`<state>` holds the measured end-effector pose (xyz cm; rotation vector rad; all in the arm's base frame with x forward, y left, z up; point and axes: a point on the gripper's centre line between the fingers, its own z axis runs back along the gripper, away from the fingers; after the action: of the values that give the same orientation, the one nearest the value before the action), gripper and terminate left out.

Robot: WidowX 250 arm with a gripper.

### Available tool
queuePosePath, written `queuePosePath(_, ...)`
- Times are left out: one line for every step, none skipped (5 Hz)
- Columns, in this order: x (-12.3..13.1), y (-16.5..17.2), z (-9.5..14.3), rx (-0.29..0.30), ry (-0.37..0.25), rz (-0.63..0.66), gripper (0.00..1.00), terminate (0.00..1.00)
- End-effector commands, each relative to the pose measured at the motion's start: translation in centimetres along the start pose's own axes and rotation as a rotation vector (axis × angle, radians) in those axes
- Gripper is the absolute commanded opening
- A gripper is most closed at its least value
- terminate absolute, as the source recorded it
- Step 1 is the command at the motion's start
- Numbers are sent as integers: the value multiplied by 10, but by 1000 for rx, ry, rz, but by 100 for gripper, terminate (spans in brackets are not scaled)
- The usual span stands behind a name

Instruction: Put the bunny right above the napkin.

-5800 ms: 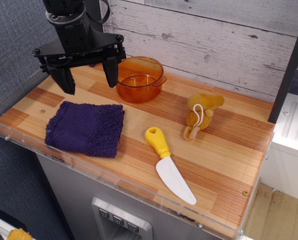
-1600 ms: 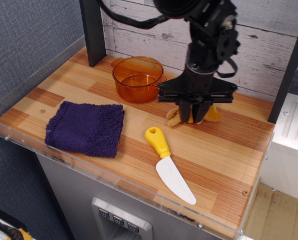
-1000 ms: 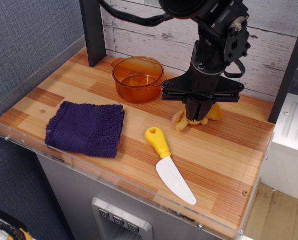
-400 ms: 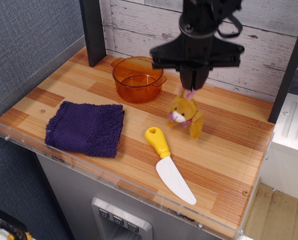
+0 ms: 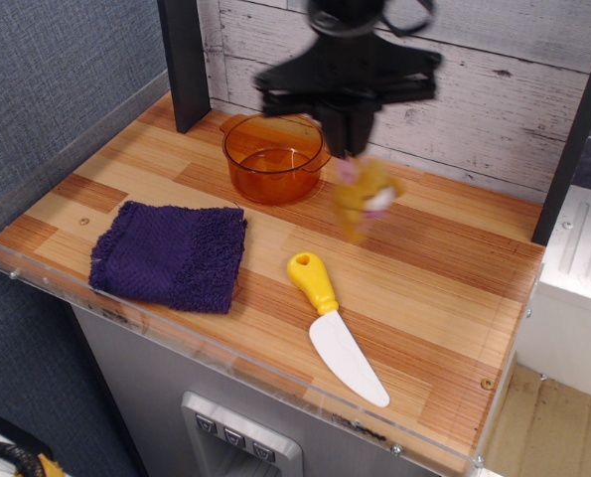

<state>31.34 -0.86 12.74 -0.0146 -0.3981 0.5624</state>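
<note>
Wooden plank-patterned counter [image 5: 454,318] with a clear acrylic rim, taken as the landmark surface; at its left end lies the dark purple, fuzzy, roughly square terry-cloth napkin [image 5: 171,254], flat on the wood; behind and to the right of the napkin, near the whitewashed board wall [image 5: 514,89], stands a translucent orange plastic pot [image 5: 273,157]; right of the pot, the black gripper [image 5: 348,139] hangs above the counter with its fingers closed on the top of the small mustard-yellow plush bunny [image 5: 365,198], which dangles blurred in the air, clear of the wood and well apart from the napkin; in front of the bunny lies a toy knife with a yellow handle and white blade [image 5: 336,329], blade pointing toward the counter's front right corner.
</note>
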Motion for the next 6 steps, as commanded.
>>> queuePosePath(13,52,13,54,-15,190,0,0)
queuePosePath(15,76,19,100,-19,251,0,0)
queuePosePath(15,101,22,118,-10,310,0,0)
queuePosePath(16,122,24,147,-16,346,0,0)
queuePosePath(16,142,24,177,-4,395,0,0)
queuePosePath(17,160,14,197,28,429,0,0)
